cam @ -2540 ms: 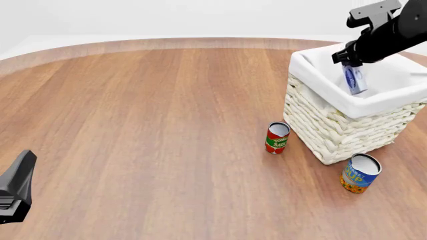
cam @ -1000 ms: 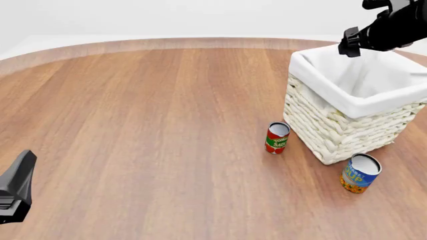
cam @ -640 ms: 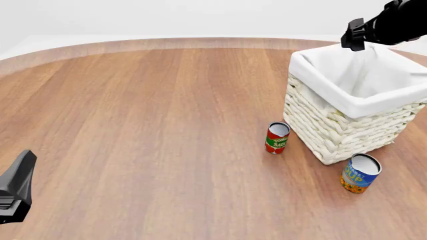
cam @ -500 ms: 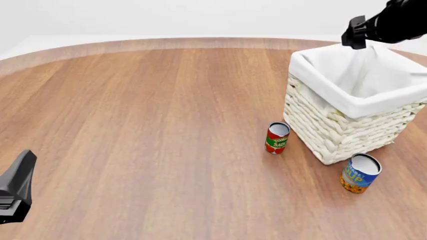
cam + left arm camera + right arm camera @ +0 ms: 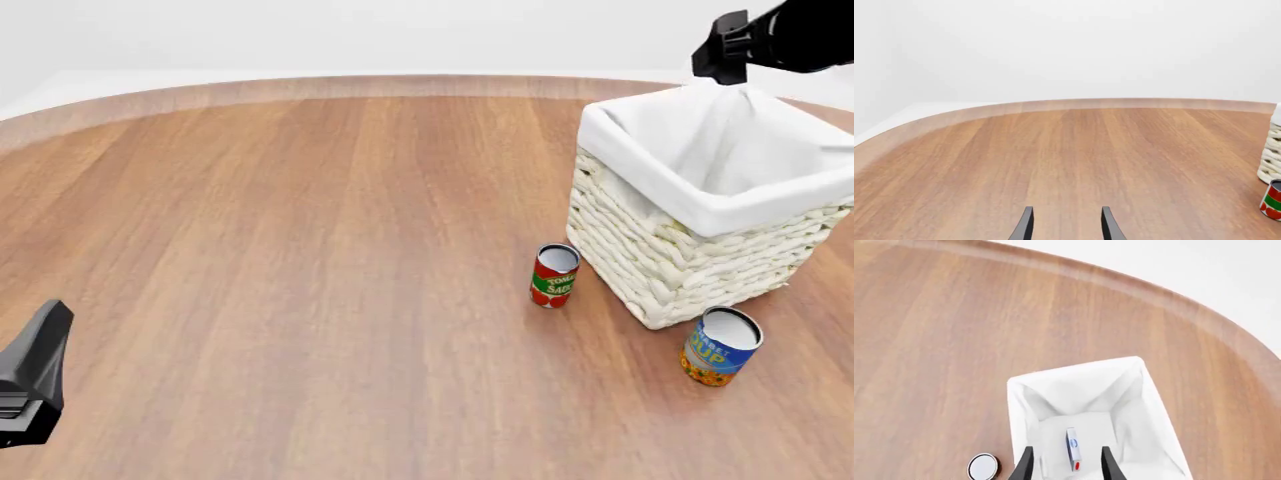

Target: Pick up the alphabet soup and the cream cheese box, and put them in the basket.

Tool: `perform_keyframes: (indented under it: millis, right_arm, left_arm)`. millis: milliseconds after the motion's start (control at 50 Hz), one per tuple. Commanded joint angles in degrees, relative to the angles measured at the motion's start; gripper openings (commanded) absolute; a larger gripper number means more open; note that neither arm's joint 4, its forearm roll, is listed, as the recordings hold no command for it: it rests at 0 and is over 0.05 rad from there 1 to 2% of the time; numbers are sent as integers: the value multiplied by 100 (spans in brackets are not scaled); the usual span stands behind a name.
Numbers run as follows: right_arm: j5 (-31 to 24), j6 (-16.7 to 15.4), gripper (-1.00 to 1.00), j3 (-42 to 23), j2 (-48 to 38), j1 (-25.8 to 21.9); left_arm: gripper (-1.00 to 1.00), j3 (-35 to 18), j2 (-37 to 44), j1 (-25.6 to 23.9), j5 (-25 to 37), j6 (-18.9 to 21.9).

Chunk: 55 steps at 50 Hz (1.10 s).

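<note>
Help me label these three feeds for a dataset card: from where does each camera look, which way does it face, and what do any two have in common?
Front view: fixed behind and above the arms, facing forward and down; shows basket, alphabet soup, tomato sauce can, right hand, left arm.
Left wrist view: low behind the left hand, looking across the table; open fingertips show.
Right wrist view: high above the basket, facing down; cream cheese box lies inside, open right hand fingertips show.
Shared: front and right wrist views both show the basket.

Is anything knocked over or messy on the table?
No, nothing looks spilled or tipped. The alphabet soup and the small red can both stand upright beside the basket. The cream cheese box stands on edge inside the basket, which looks a bit funny, but it is where it belongs.
</note>
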<state>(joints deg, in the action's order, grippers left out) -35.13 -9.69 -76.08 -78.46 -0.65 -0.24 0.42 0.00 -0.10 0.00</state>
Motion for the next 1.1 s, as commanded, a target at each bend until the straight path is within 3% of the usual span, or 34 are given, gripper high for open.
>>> perform_keyframes:
  millis: [20, 820, 1100]
  right_arm:
    - [-111, 65, 100, 30, 249, -67]
    - [-261, 84, 100, 102, 570, -91]
    - [-525, 131, 100, 265, 1105, -148]
  left_arm:
    - [100, 0, 0, 0, 0, 0]
    - [100, 0, 1, 0, -1, 0]
    - [100, 0, 1, 0, -1, 0]
